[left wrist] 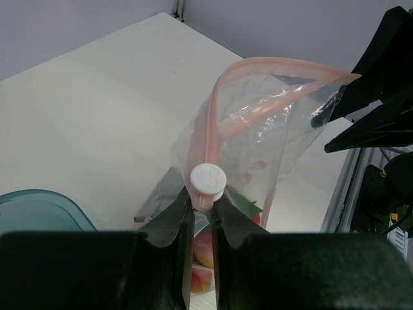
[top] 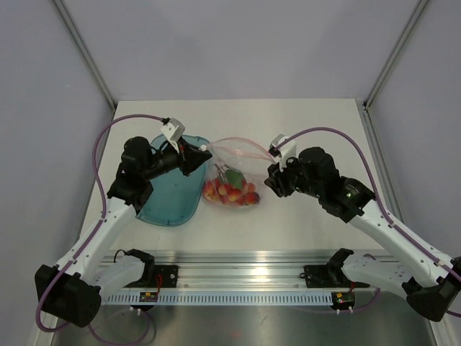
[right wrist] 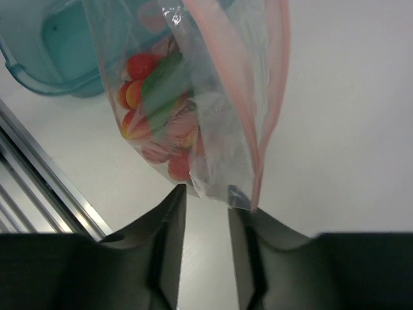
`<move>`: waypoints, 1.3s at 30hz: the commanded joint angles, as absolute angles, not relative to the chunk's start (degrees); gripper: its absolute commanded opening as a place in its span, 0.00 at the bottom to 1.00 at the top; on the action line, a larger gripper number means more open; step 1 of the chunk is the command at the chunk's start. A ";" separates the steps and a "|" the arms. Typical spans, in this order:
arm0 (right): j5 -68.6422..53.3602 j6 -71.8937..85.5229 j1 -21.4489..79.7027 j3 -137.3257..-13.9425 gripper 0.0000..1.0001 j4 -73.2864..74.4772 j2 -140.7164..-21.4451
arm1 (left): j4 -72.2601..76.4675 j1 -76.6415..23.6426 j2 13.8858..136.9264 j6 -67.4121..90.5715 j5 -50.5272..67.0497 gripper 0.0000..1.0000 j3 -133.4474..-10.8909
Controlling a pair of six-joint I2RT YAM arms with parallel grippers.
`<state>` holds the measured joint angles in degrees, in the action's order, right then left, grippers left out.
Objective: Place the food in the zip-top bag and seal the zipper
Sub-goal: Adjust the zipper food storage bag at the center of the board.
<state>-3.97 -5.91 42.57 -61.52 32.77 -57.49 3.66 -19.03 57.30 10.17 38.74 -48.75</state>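
Observation:
The clear zip-top bag [top: 238,160] stands lifted between my two grippers, its mouth agape. The food [top: 230,192], small red, orange and green pieces, lies bunched in its bottom [right wrist: 145,84]. My left gripper [left wrist: 203,203] is shut on the pinkish zipper [left wrist: 213,116] just below a white slider [left wrist: 208,178], at the bag's left end [top: 202,155]. My right gripper [right wrist: 206,199] is open at the other end [top: 269,180]. The bag's corner [right wrist: 235,190] touches one fingertip, and bare table shows between the jaws.
A teal translucent tray [top: 169,198] lies on the table left of the bag, under my left arm. An aluminium rail [top: 238,277] runs along the near edge. Grey walls with metal posts [top: 86,54] enclose the table.

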 commanded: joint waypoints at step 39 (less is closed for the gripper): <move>-16.48 -2.28 23.82 -58.69 0.72 26.61 -46.57 | 12.58 -24.08 66.71 16.96 48.87 0.00 -47.81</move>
